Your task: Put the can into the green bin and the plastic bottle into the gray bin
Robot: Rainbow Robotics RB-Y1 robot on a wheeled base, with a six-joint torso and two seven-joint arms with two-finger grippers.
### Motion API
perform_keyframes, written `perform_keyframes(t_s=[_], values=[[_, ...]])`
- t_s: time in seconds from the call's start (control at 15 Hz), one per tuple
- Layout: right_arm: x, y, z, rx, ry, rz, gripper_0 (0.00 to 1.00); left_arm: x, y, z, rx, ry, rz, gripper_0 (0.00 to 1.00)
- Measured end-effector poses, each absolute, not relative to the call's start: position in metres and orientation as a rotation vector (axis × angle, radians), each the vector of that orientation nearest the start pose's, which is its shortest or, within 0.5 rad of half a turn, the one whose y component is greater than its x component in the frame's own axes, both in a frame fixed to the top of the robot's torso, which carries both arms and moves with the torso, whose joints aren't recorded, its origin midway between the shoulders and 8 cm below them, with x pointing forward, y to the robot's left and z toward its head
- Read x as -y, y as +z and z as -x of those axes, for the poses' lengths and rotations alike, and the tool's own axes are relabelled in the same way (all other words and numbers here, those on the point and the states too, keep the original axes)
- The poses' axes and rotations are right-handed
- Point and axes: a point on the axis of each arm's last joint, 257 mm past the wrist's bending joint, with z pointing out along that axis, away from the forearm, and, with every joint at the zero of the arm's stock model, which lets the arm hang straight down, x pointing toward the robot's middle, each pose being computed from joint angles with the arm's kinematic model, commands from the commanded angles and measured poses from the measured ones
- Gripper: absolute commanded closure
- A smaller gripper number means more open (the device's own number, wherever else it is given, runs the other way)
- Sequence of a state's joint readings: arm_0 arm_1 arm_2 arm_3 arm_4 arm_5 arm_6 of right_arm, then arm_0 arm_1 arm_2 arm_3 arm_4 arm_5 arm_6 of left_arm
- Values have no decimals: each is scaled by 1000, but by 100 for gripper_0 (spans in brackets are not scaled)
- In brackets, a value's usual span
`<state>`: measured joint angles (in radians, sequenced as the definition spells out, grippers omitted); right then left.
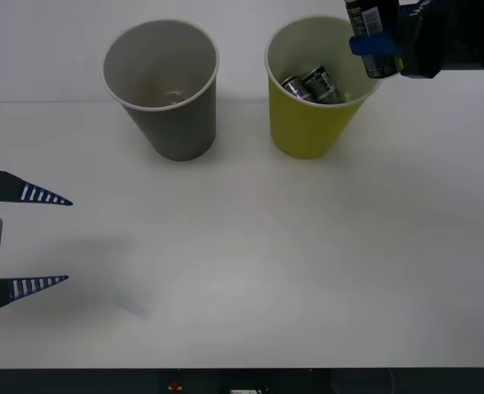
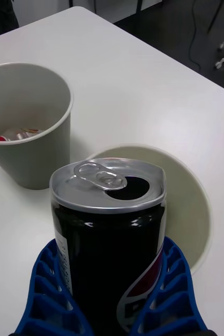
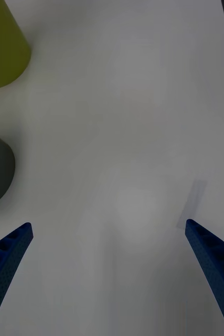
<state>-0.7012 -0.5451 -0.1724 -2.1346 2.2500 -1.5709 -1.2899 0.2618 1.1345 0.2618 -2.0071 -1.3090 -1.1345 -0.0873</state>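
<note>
From the front, a plain white table is carrying the gray bin and, beside it, the green bin, which is holding crushed cans. My right gripper is pinching the can upright above the green bin's rim; my left gripper is hanging spread wide at the table's near left. At my right wrist, dark floor is showing past the table's edge, and the can is standing on end, black, silver top up, tab opened, between blue fingers. At my left wrist, my fingers are spreading over bare table.
</note>
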Motion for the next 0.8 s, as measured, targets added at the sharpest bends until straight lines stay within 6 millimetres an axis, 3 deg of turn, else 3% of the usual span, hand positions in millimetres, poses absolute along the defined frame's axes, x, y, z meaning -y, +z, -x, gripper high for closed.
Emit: perform_keyframes(t_s=[0.4,0.8], values=[[145,55,-564,-1874,41,798,100,-286,-167,-341,-1444,-118,-1762,0],[144,25,-599,-2025,-15,805,100,-286,-167,-341,-1444,-118,-1762,0]])
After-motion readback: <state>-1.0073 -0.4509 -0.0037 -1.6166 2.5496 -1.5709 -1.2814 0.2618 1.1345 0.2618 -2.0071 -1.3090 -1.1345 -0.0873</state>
